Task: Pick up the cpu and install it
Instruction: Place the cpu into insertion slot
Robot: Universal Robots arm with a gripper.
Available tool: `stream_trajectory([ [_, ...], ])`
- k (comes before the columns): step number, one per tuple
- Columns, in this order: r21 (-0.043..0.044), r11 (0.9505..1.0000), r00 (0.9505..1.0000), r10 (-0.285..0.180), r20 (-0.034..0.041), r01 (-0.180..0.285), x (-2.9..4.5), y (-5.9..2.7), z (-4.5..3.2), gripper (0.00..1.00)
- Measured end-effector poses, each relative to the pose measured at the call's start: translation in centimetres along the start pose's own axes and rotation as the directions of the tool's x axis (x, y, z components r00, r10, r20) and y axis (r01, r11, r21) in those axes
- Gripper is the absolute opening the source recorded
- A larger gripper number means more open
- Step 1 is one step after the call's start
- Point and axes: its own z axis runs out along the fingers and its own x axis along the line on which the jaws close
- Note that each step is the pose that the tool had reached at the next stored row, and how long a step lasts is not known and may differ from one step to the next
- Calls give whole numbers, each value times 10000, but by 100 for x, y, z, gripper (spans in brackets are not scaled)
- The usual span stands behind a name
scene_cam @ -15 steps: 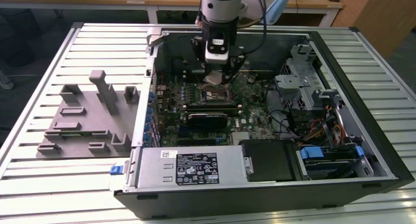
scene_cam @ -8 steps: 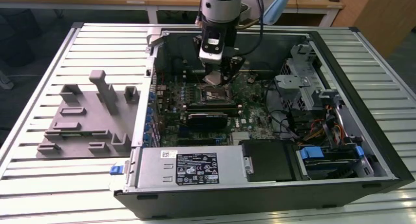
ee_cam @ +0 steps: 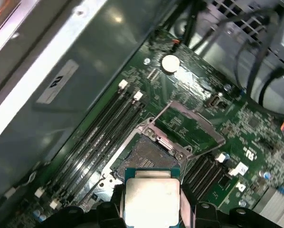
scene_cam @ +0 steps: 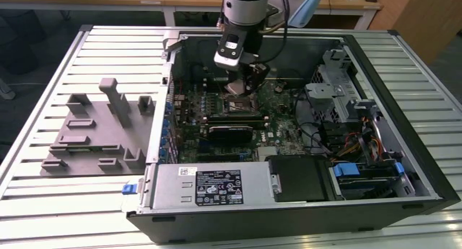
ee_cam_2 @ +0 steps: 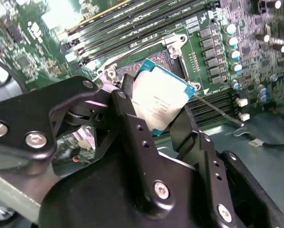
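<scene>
The cpu (ee_cam_2: 158,97) is a small square chip with a silvery top plate and a thin teal rim, also seen in the first wrist view as the cpu (ee_cam: 151,199). My gripper (ee_cam_2: 154,121) is shut on it, one black finger (ee_cam_2: 132,128) on each side. It hangs tilted just above the open socket (ee_cam: 149,159) on the green motherboard (ee_cam: 189,109), whose metal frame is flipped up. In the exterior view the gripper (scene_cam: 242,86) sits inside the computer case (scene_cam: 289,124), over the socket (scene_cam: 237,104).
Memory slots (ee_cam: 101,128) flank the socket on both sides. Cables (scene_cam: 354,138) and drive cages fill the case toward the exterior view's right. A grey plastic tray (scene_cam: 97,130) with upright posts lies on the slatted table at the exterior view's left. The power supply (scene_cam: 209,187) lines the near side.
</scene>
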Motion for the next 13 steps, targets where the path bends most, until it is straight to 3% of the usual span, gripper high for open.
stream_trajectory([
  [3,19,9985,9985,539,6,-539,0,0,2,55],
  [7,47,9920,9921,1258,21,-1258,0,0,6,55],
  [10,67,9841,9841,1776,35,-1776,0,0,9,55],
  [13,87,9731,9731,2301,49,-2302,0,0,12,55],
])
